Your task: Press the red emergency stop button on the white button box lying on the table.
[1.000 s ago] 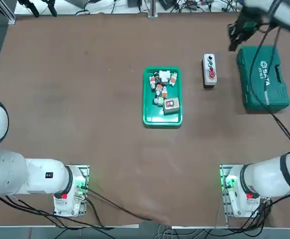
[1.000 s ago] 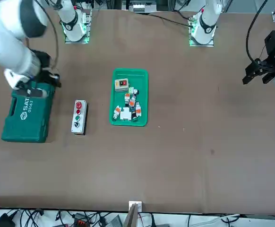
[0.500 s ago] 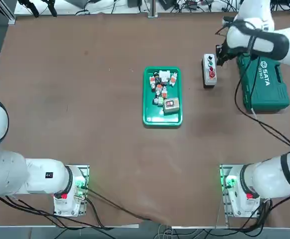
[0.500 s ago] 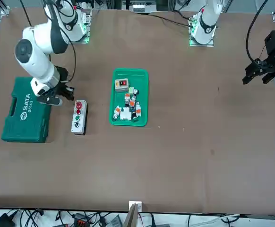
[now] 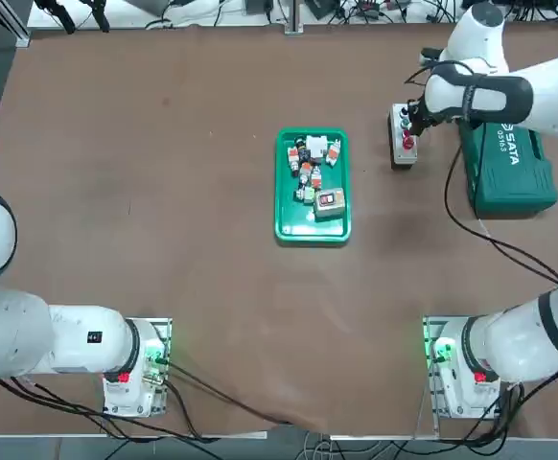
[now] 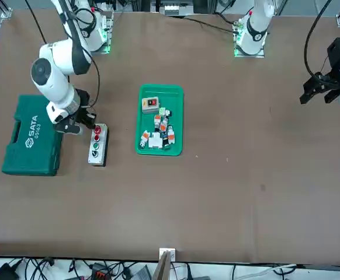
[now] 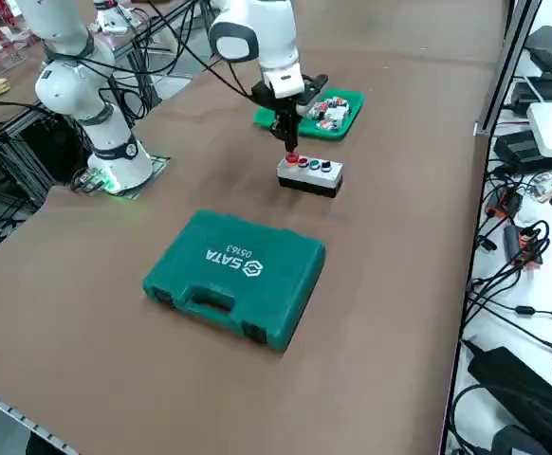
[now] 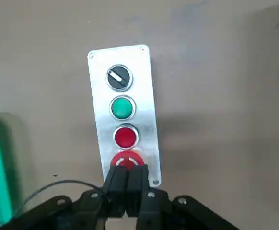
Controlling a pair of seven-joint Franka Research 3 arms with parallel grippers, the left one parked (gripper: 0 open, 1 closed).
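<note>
Red emergency stop button half-hidden behind tool

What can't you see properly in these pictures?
Right wrist view: the shut pincer covers most of the red emergency stop button; touching or not, unclear.
Top view: the bits in the green tray are too small to name.

White arm, black pincer

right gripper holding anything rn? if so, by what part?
Nothing held. The right gripper is shut and empty, fingertips over the red emergency stop button on the white button box.
</note>
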